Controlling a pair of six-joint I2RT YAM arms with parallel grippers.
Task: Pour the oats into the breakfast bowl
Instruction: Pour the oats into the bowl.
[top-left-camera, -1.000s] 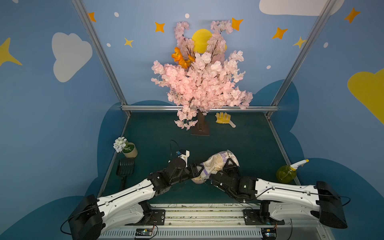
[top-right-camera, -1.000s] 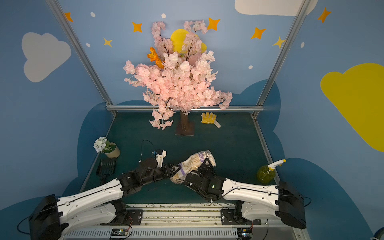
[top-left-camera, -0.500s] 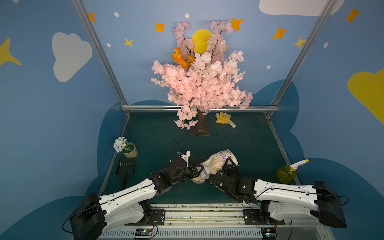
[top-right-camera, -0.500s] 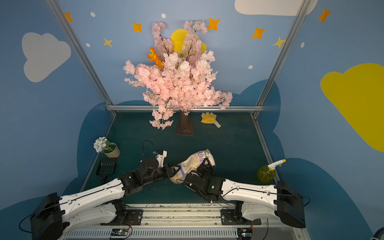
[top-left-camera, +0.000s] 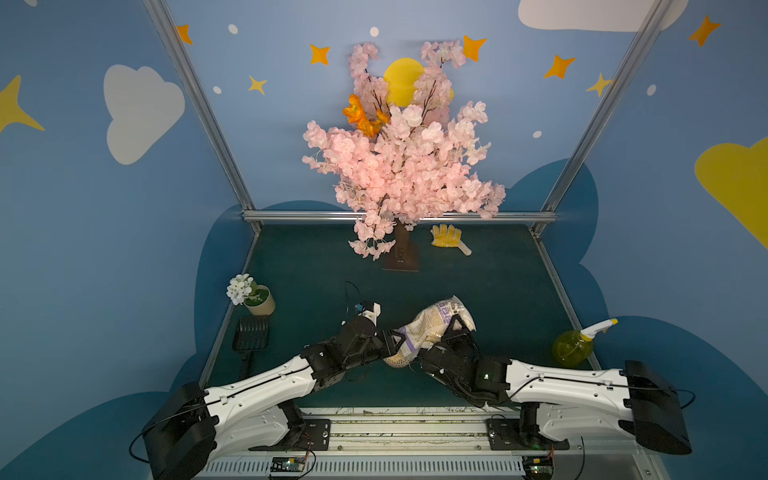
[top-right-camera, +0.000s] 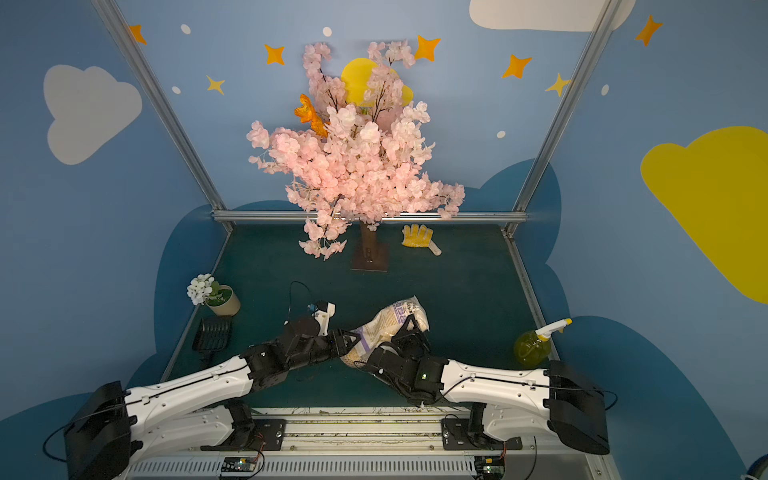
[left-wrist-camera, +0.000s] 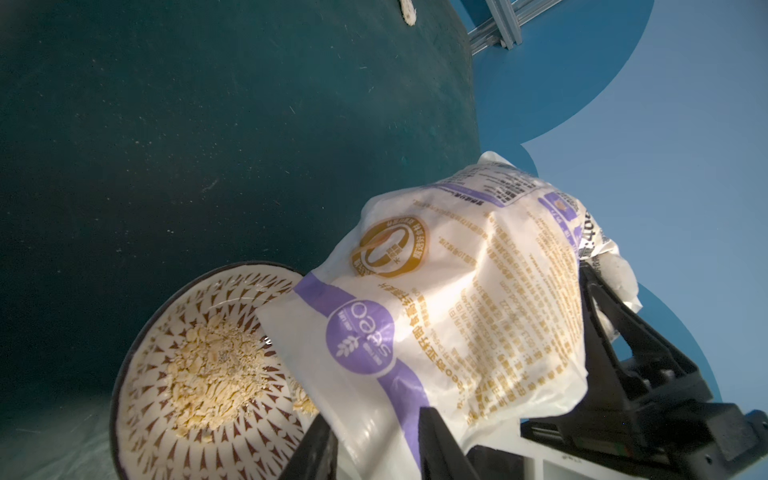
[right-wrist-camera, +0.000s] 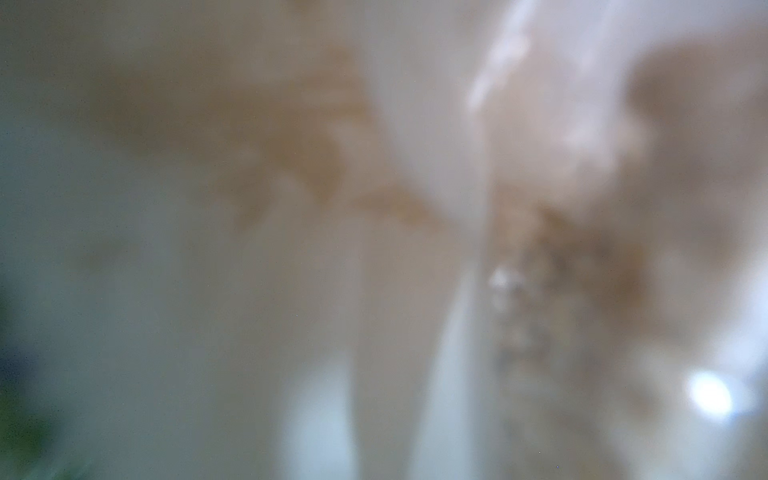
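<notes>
**Status.** My right gripper (top-left-camera: 453, 332) is clamped on the high end of the bag (top-left-camera: 432, 328) and holds it tilted, clear of the bench (top-left-camera: 478, 282). My left gripper (left-wrist-camera: 372, 415) stands narrow, one finger on each side of the bag's low end. I cannot tell whether it actually pinches the plastic. The bowl (left-wrist-camera: 232, 286) sits near the front edge of the bench, about midway along it, under that low end. A small heap of oats (left-wrist-camera: 212, 374) lies in its bottom. I judge that most of the oats remain in the bag.

**Faults to expect.**
- Spill: the bag overlaps the bowl on one side only. If the soft mouth sags past the rim, oats land on the bench.
- Blocked flow: if my left fingers squeeze the mouth flat, nothing leaves the bag.
- Bowl shift: the bag hangs close to the rim — a drag across it can push or tip the bowl.
- Slip: the plastic is smooth, and the weight can slide through my right grip.

The right wrist view is blurred by plastic — no check is possible there.
</notes>
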